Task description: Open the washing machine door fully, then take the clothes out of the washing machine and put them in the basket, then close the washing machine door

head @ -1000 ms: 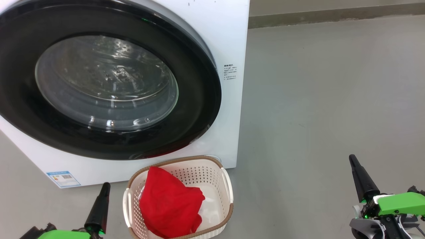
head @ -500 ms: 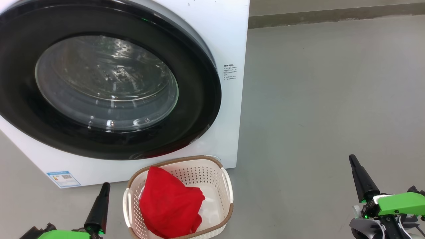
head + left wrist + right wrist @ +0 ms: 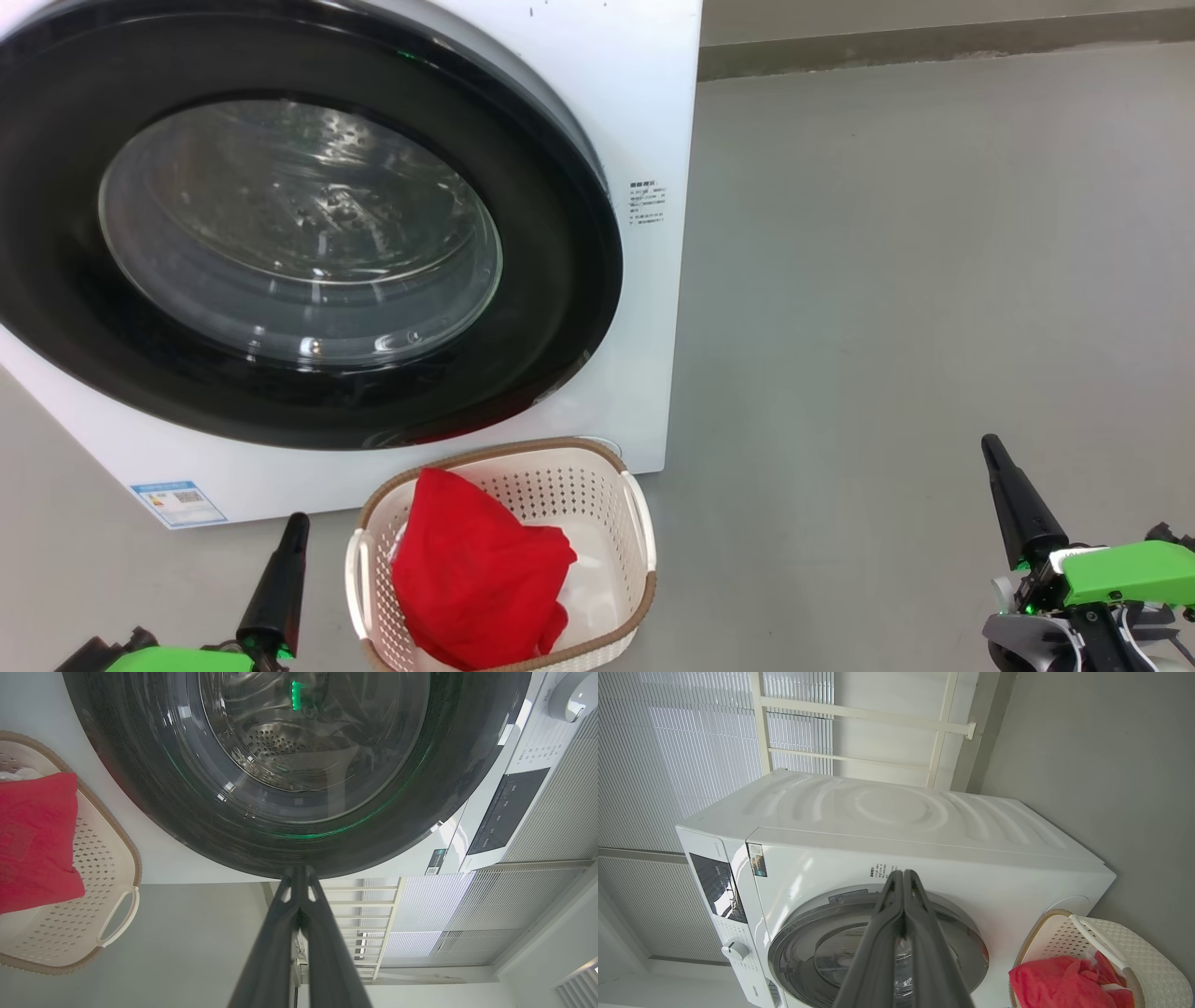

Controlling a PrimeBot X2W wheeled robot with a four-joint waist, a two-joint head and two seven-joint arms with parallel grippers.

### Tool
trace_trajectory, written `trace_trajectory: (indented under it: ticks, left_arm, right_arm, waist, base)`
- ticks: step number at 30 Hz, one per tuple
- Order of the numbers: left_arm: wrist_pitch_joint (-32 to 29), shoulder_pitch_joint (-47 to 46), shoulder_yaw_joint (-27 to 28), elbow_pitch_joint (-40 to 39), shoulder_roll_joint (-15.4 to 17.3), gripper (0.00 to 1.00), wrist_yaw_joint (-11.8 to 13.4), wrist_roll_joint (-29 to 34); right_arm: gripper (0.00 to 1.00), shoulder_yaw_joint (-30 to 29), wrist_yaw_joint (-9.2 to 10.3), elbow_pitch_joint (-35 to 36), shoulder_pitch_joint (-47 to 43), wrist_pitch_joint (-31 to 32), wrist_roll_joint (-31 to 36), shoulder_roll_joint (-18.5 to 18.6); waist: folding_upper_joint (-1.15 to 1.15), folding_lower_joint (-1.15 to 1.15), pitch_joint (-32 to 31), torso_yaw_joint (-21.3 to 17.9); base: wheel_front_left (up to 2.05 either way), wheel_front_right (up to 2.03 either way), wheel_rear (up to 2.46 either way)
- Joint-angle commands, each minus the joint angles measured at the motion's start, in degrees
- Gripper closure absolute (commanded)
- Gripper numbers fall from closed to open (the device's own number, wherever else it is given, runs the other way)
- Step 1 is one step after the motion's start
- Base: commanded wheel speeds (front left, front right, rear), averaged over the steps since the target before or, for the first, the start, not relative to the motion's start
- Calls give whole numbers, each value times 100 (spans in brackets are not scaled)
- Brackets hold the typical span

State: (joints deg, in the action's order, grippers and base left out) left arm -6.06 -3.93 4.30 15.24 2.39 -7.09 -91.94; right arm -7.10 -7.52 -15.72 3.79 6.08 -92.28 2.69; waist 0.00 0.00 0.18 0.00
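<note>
The washing machine (image 3: 644,112) (image 3: 901,830) is a white front-loader, and its door (image 3: 299,233) (image 3: 299,765) (image 3: 878,952), black-rimmed with a glass bowl window, lies flush against the front. In front of it on the floor stands the cream basket (image 3: 630,509) (image 3: 93,858) (image 3: 1120,952), holding red clothes (image 3: 476,569) (image 3: 37,840) (image 3: 1064,982) over a white piece (image 3: 597,569). My left gripper (image 3: 296,523) (image 3: 300,872) is shut and empty, left of the basket. My right gripper (image 3: 990,446) (image 3: 902,875) is shut and empty, far right of the basket.
Bare grey floor (image 3: 934,280) stretches to the right of the machine up to a wall skirting (image 3: 934,42). A control panel (image 3: 719,891) and a dial (image 3: 733,950) sit on the machine's front. Slatted blinds (image 3: 668,742) stand behind it.
</note>
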Motion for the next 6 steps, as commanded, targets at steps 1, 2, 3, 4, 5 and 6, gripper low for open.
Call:
trace_trajectory:
  ticks: [1,2,3,4,5,6]
  left_arm:
    - [-35,-225,213,-122,60,100,-40,-30]
    - [-35,-225,213,-122,59,100,-40,-30]
    - [-36,-225,213,-122,59,100,-40,-30]
    - [-36,-225,213,-122,59,100,-40,-29]
    - [-36,-225,214,-122,59,100,-40,-29]
    - [-36,-225,214,-122,59,100,-40,-29]
  right_arm:
    - [100,65,3,170,239,35,6,28]
    - [100,65,3,170,239,35,6,28]
    - [100,65,3,170,239,35,6,28]
    - [100,65,3,170,239,35,6,28]
    - [100,64,3,170,239,35,7,28]
    - [100,64,3,170,239,35,7,28]
  waist:
    - [0,0,0,0]
    - [0,0,0,0]
    - [0,0,0,0]
    - [0,0,0,0]
    - [0,0,0,0]
    - [0,0,0,0]
  base:
    - [0,0,0]
    - [0,0,0]
    - [0,0,0]
    - [0,0,0]
    - [0,0,0]
    - [0,0,0]
